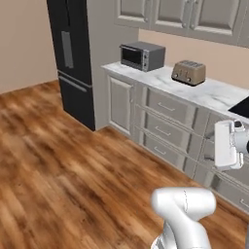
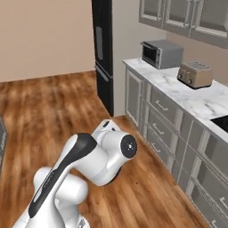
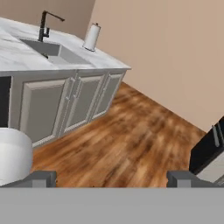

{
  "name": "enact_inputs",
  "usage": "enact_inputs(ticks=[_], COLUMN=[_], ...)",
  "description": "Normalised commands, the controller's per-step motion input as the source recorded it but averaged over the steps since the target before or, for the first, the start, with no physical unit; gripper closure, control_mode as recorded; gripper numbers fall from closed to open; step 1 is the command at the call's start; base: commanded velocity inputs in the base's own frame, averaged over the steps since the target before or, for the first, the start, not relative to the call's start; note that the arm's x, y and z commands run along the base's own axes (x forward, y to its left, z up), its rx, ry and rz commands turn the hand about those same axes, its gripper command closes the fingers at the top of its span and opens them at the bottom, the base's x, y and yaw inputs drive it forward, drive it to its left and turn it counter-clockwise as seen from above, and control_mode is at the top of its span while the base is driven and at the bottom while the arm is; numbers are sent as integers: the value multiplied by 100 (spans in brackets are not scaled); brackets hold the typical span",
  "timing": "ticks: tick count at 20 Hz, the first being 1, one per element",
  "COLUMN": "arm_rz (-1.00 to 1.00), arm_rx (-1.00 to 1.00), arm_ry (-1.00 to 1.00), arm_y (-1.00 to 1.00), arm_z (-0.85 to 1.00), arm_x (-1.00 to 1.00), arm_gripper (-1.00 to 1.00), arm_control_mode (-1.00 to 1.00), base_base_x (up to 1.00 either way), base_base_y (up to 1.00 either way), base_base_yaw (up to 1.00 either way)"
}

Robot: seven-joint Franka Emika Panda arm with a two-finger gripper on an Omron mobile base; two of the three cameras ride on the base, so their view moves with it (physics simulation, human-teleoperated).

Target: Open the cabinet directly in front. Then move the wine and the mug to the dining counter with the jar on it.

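My gripper [image 3: 111, 178] is open in the hand view, its two dark fingertips [image 3: 43, 178] far apart with nothing between them, only wood floor beyond. In the left base view my white hand [image 1: 227, 145] hangs at the right, in front of the lower drawers. A row of upper wall cabinets [image 1: 170, 14] with beige-grey panelled doors runs along the top, all doors shut; I cannot tell which one is the task's cabinet. The wine, the mug, the dining counter and the jar are out of view.
A black fridge [image 1: 73, 58] stands at the left end of a marble counter [image 1: 219, 95] carrying a toaster oven [image 1: 142, 55], a toaster [image 1: 188, 72] and a black cooktop [image 1: 240, 108]. Another counter holds a sink [image 3: 48, 50], a faucet [image 3: 45, 24] and a paper towel roll [image 3: 92, 37]. Wood floor lies between.
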Motion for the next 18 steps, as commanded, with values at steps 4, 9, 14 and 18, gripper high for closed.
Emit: enact_inputs(ticks=[4, 9, 14, 18], arm_rz=[0, 0, 0, 0], arm_rx=[0, 0, 0, 0], arm_ry=[0, 0, 0, 0], arm_y=[0, 0, 0, 0], arm_z=[0, 0, 0, 0], arm_x=[0, 0, 0, 0], arm_gripper=[-100, -100, -100, -100], arm_control_mode=[100, 100, 100, 100], base_base_x=[0, 0, 0, 0], base_base_y=[-24, -26, -29, -20], base_base_yaw=[-36, -38, -43, -39])
